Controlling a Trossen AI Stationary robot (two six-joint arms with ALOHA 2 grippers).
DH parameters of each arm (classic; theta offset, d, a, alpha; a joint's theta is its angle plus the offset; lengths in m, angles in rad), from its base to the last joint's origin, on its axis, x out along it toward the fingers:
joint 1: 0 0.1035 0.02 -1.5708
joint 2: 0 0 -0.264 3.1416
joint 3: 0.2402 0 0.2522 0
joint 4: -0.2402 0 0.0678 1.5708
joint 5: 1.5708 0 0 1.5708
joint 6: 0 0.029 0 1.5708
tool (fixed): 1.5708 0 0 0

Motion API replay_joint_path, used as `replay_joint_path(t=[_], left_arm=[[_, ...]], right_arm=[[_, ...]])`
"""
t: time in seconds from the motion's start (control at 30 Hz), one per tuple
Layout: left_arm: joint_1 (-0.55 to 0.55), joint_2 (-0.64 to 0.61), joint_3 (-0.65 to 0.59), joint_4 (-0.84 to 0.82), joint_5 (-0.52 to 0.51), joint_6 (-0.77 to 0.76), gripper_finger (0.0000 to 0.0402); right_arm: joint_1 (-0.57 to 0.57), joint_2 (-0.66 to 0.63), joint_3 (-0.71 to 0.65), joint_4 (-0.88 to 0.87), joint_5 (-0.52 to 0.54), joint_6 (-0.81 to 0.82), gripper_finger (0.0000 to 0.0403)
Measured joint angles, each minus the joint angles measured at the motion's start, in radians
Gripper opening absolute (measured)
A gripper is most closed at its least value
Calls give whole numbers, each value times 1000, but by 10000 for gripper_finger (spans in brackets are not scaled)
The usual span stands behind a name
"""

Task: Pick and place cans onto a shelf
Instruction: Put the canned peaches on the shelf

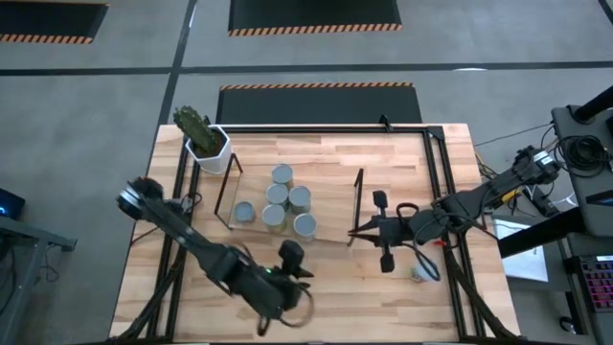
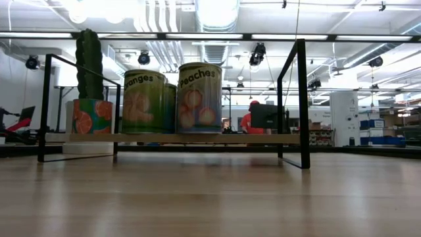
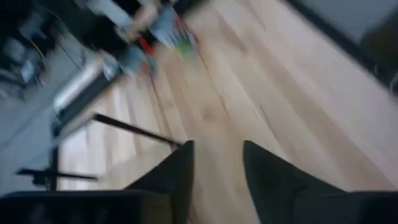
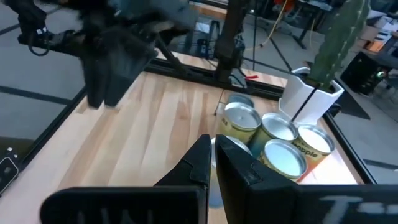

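Observation:
Several silver-topped cans (image 1: 277, 195) stand in a cluster on the light-wood shelf (image 1: 330, 206). In the low view two of them read oranges (image 2: 143, 102) and peaches (image 2: 199, 99). One more can (image 1: 422, 273) is on the table under my right arm. My left gripper (image 1: 299, 263) is open and empty over the table near the shelf's front, and its open fingers show in the left wrist view (image 3: 217, 168). My right gripper (image 1: 356, 233) is shut and empty at the shelf's right end. It points at the cans (image 4: 283, 155).
A white hexagonal pot (image 1: 209, 146) with a cactus stands at the shelf's far left corner. Black wire uprights (image 1: 359, 192) close each shelf end. Bare wood lies along the table's near edge (image 1: 364, 307). Beyond the table a person (image 2: 248, 118) is in the room.

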Motion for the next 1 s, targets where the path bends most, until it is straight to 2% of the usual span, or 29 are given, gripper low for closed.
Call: replay_joint_path(t=[0.13, 0.3, 0.53, 0.77, 1.0], left_arm=[[18, -161, -218, 282, -9, 69, 56], [28, -346, -406, 429, -37, 94, 5], [29, -574, -585, 540, -163, 92, 5], [27, -731, -721, 605, -169, 74, 0], [27, -808, -770, 613, -169, 57, 0]], right_arm=[[0, 51, 32, -9, 5, 31, 13], [-3, 142, 119, -125, 8, 112, 13], [-6, 307, 275, -279, 8, 183, 13], [-24, 456, 403, -382, 7, 227, 13], [-68, 573, 467, -400, -4, 234, 13]])
